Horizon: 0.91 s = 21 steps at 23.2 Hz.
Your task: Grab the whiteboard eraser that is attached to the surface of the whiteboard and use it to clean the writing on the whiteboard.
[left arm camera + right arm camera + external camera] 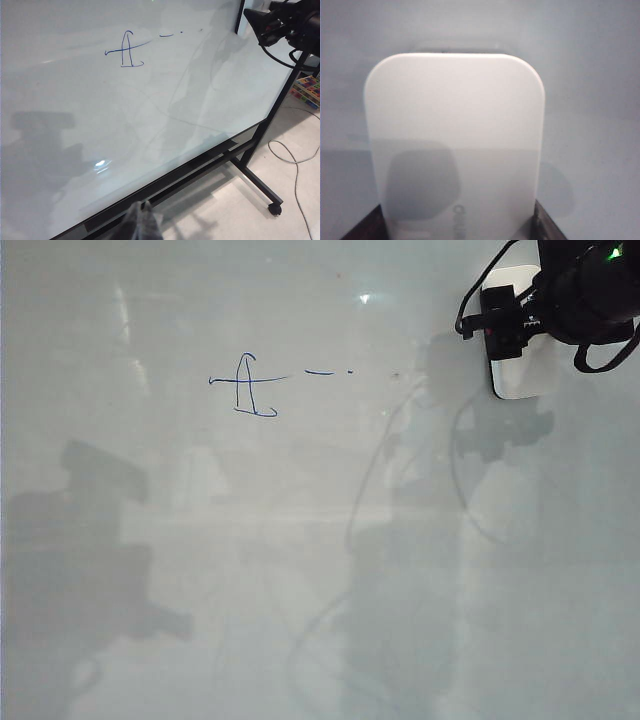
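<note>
The whiteboard (pixel 300 570) is glossy pale grey-white, with grey shadows and bright glints. The writing (pixel 246 385) is thin blue strokes. The whiteboard eraser (pixel 455 145) is plain white with faint grey lettering. The right hand (pixel 505 320) is black; the board's stand (pixel 260 135) too.

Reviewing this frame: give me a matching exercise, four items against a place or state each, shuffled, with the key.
Items
1. whiteboard eraser
2. writing
3. right gripper
4. left gripper

Places or states
A. blue strokes left of centre on the whiteboard, untouched
B. low by the board's bottom edge, a blurred tip only, far from the work
C. white block stuck at the board's upper right
D. astride the white block, a finger on either side

Pairs: 1-C, 2-A, 3-D, 4-B
</note>
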Each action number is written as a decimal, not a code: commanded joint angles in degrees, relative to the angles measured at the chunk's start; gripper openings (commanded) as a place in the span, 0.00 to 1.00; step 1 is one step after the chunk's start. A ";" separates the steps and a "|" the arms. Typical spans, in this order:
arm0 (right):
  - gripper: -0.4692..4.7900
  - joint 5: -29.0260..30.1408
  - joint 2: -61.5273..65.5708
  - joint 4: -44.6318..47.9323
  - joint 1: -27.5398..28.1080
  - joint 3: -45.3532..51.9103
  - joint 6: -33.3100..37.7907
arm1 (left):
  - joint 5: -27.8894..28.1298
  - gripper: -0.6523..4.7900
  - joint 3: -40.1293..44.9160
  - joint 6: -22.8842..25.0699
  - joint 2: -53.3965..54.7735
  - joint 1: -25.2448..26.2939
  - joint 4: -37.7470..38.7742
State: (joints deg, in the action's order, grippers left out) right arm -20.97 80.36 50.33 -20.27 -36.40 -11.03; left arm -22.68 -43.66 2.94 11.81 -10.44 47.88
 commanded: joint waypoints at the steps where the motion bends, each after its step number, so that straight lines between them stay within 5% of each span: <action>1: 0.64 0.37 0.26 0.94 -0.02 -0.33 -0.20 | -0.02 0.11 -0.13 -0.22 -0.02 0.00 -0.13; 4: 0.51 0.48 0.31 0.94 -0.04 -0.33 -0.22 | -0.02 0.11 -0.13 -0.22 -0.02 0.00 -0.07; 13: 0.51 -2.10 -1.31 -4.66 -5.60 -0.24 -11.69 | 0.00 0.11 -0.13 -0.13 -0.02 0.00 0.11; 21: 0.51 -6.16 -3.89 -4.11 -19.80 -1.11 -40.37 | 1.09 0.11 -0.13 0.11 -0.02 0.00 1.79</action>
State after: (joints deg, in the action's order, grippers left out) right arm -28.03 76.42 44.51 -38.52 -36.49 -45.95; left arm -21.80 -43.66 2.96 11.79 -10.44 49.28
